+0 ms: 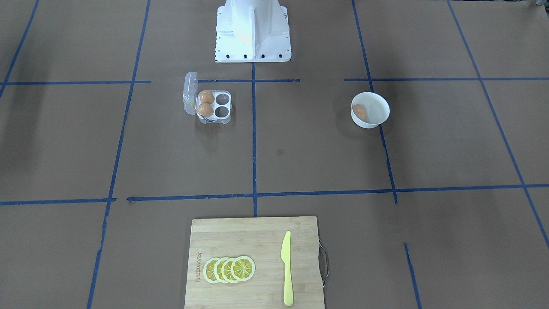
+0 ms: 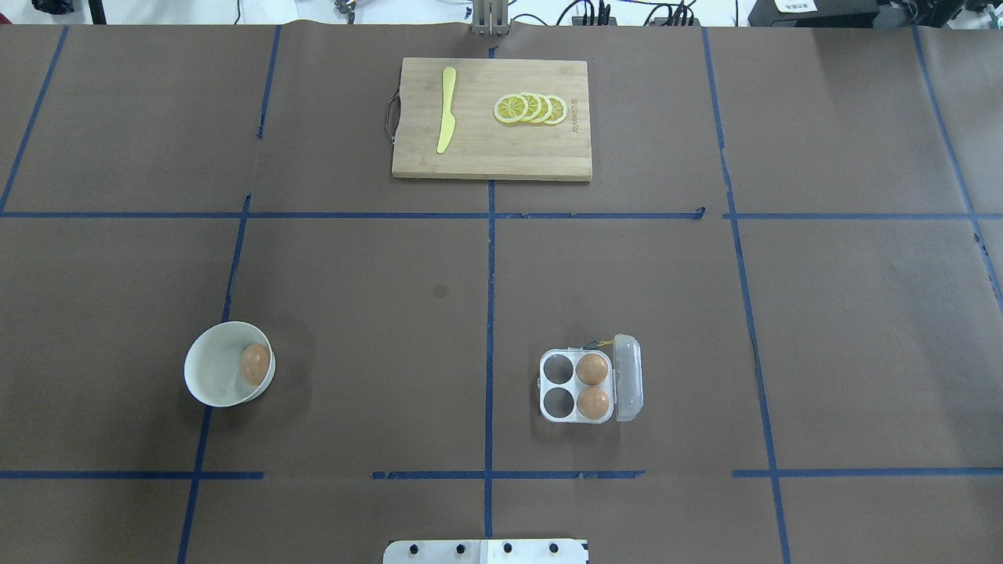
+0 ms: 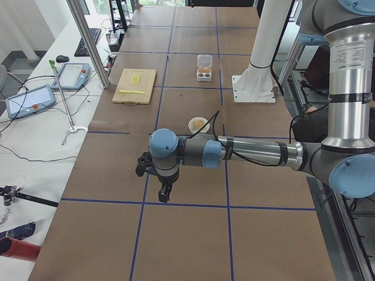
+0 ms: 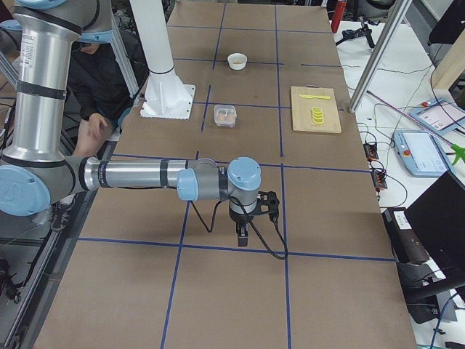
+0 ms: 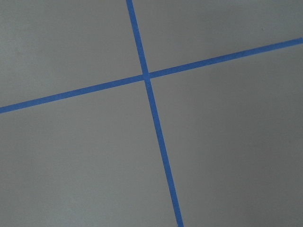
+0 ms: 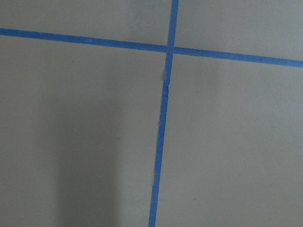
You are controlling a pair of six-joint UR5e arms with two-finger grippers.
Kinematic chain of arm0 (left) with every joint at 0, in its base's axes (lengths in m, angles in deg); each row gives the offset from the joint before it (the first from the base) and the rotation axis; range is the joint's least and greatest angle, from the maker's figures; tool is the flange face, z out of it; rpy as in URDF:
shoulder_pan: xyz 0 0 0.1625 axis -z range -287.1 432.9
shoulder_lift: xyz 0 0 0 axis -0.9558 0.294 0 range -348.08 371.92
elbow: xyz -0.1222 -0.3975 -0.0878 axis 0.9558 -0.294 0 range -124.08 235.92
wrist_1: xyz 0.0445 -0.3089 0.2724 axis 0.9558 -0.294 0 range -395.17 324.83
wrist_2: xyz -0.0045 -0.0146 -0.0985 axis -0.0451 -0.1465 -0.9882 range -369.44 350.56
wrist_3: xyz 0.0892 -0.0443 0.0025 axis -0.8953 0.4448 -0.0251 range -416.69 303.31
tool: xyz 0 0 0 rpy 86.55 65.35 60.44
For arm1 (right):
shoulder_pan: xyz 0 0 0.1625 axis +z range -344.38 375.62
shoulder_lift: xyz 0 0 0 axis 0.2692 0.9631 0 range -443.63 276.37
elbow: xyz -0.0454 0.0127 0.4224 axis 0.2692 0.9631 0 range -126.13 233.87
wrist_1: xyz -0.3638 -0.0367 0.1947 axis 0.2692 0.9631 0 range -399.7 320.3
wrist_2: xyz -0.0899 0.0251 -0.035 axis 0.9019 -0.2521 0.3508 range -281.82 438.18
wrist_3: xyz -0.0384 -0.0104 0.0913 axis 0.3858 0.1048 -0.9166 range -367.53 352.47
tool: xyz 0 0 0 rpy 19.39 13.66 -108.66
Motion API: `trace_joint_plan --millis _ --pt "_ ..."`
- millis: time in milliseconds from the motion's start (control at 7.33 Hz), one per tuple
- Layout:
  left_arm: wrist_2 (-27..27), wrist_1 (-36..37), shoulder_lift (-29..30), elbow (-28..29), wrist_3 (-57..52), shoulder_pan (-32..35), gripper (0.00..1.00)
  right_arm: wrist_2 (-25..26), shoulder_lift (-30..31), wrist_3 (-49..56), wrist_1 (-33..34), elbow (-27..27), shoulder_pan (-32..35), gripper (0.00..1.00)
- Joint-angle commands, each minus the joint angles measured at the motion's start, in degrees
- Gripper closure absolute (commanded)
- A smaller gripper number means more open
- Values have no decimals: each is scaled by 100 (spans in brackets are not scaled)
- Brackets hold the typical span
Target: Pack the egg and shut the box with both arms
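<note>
One tan egg (image 2: 255,363) lies in a round white bowl (image 2: 205,384) on the robot's left; both also show in the front view, egg (image 1: 360,112) and bowl (image 1: 379,103). The clear box (image 2: 574,385) stands on the robot's right with its lid (image 2: 629,376) open and upright. Two eggs (image 2: 592,369) (image 2: 593,403) fill the cups beside the lid; the other two cups are empty. The left gripper (image 3: 165,193) hangs over the table's left end, far from the bowl. The right gripper (image 4: 242,236) hangs over the right end, far from the box (image 4: 226,115). I cannot tell whether either is open.
A wooden cutting board (image 2: 486,149) with a yellow knife (image 2: 447,110) and lemon slices (image 2: 531,109) lies at the far middle. The white base pedestal (image 1: 252,30) stands at the robot's edge. Both wrist views show only brown paper with blue tape lines (image 5: 147,75).
</note>
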Motion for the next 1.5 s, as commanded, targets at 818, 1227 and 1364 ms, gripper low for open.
trace_joint_plan --millis 818,1227,1364 --pt "-27 -3490 741 530 291 -25 0 60 -743 -44 0 42 0 0" --pt "-27 -4717 777 512 1421 -602 0 43 -823 -80 -209 165 0 0" --pt "-54 -4730 795 295 2027 -1232 0 17 -771 -88 -541 270 0 0"
